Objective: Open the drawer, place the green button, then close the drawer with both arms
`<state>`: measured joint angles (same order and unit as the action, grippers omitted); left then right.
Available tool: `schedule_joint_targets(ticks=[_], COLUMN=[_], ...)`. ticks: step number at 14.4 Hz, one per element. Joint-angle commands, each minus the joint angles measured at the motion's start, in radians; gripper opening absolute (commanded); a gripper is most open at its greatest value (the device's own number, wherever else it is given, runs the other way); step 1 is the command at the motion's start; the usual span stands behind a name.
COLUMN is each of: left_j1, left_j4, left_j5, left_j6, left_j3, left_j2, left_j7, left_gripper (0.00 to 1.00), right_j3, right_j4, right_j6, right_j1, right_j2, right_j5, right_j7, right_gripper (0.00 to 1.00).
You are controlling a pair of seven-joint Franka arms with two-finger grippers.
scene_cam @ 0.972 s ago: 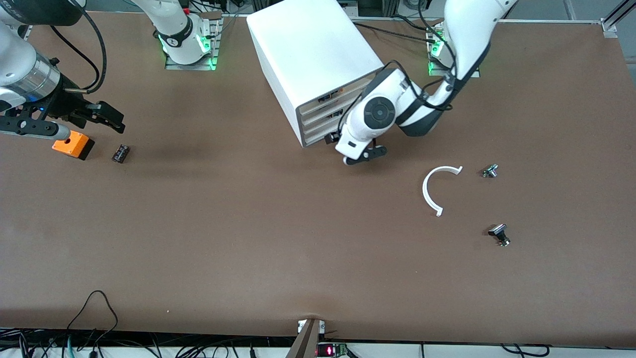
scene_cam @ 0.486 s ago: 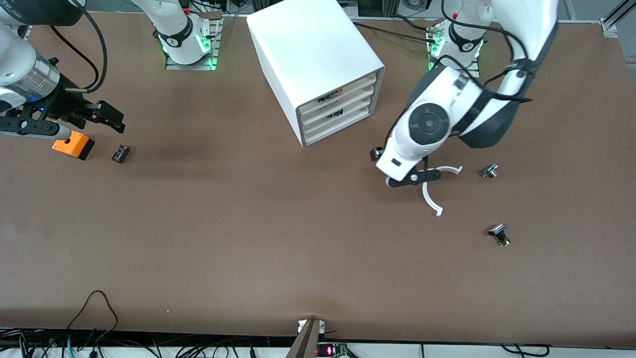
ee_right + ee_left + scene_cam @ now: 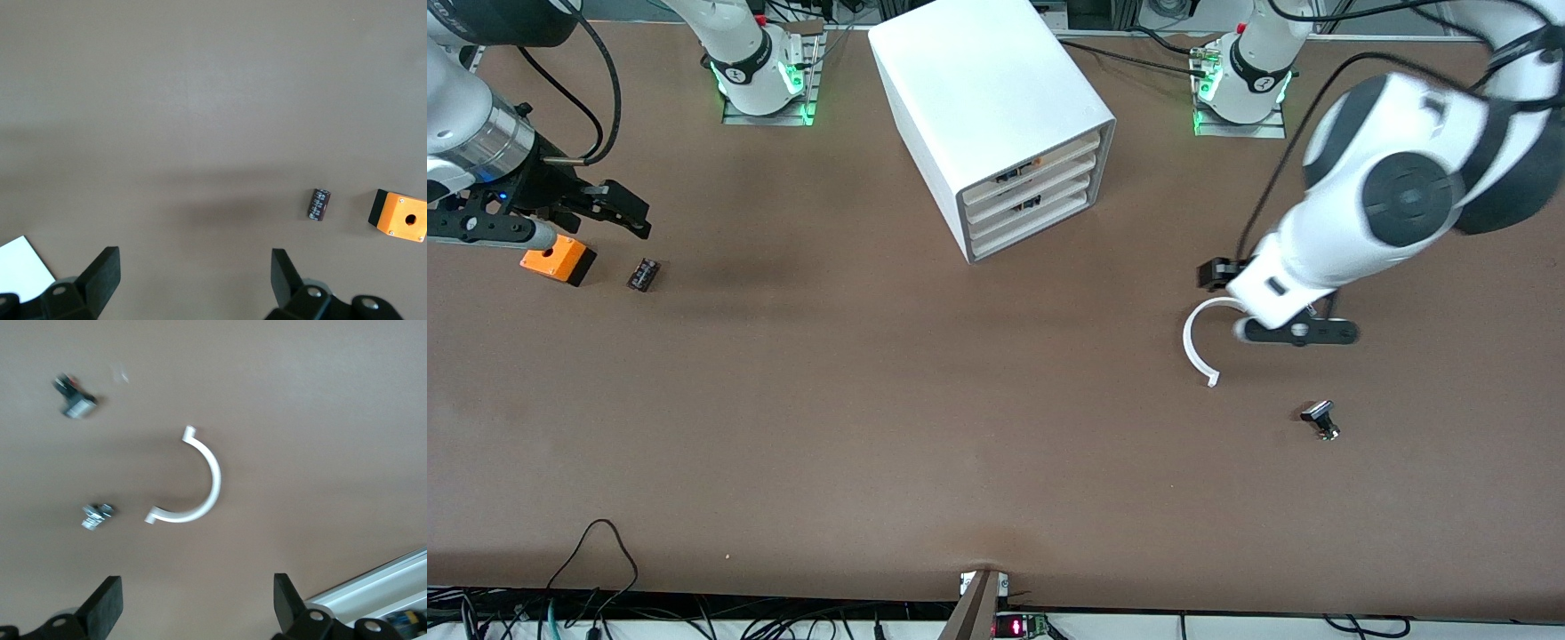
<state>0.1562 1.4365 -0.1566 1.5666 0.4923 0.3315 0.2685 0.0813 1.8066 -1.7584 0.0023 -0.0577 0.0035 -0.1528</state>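
Left wrist view: the left gripper [image 3: 193, 613] hangs wide open over the surface [image 3: 320, 400]. The tiny button [image 3: 97, 515] sits at the left of the frame and could roll away if bumped. The right gripper [image 3: 193, 287] waits, wide open too.

No text, brand or number can be read. The top drawer [image 3: 1034, 163] of the white cabinet [image 3: 985, 98] carries an orange-black mark, and the drawer [image 3: 1030, 201] lower down a dark mark, but neither is legible. The small dark cylinder [image 3: 318, 204] has pale print, too small to read.
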Motion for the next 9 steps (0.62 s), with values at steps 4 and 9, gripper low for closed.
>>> schedule_joint_targets(ticks=[4, 9], left_j1=[-0.139, -0.234], left_j4=[0.073, 0.326], left_j5=[0.149, 0.143], left_j6=[0.004, 0.233], left_j3=[-0.404, -0.528], left_j2=[-0.219, -0.374], left_j7=[-0.449, -0.449], left_gripper=[0.99, 0.99], right_j3=[0.012, 0.009], right_j4=[0.007, 0.005], right_j6=[-0.015, -0.01], right_j1=[-0.018, -0.018], right_j2=[-0.007, -0.008], right_j5=[0.006, 0.006], right_j7=[0.036, 0.036], right_gripper=[1.0, 1.0])
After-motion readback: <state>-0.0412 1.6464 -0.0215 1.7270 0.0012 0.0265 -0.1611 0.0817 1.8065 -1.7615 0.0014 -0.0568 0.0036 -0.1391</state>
